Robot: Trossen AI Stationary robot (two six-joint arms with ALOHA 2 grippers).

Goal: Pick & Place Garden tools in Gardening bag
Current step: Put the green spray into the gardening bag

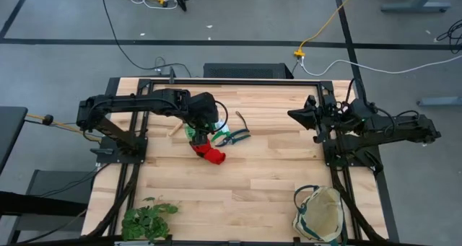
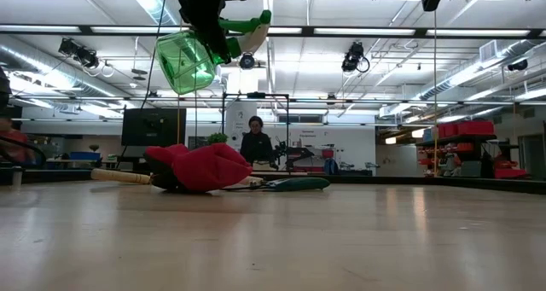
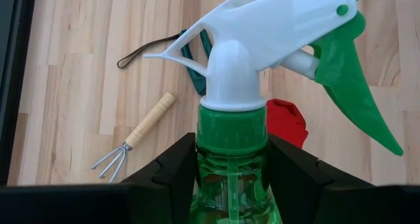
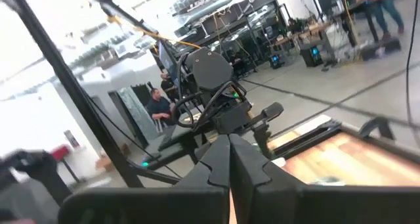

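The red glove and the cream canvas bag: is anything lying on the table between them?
No. In the high view, only bare wood separates the red glove from the cream canvas bag with green trim.

- High view: straight down over the whole table (image 1: 238, 181).
- Low view: level at tabletop, facing the room.
- Left wrist view: close on the spray bottle (image 3: 236, 119), shared with the other 2.
- Right wrist view: outward across the room.

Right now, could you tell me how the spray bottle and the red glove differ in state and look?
The spray bottle hangs in the air, clamped at its neck by the left gripper; the red glove lies loose on the table. The bottle is clear green plastic with a white head; the glove is soft and crumpled. Neither is in the gardening bag yet.
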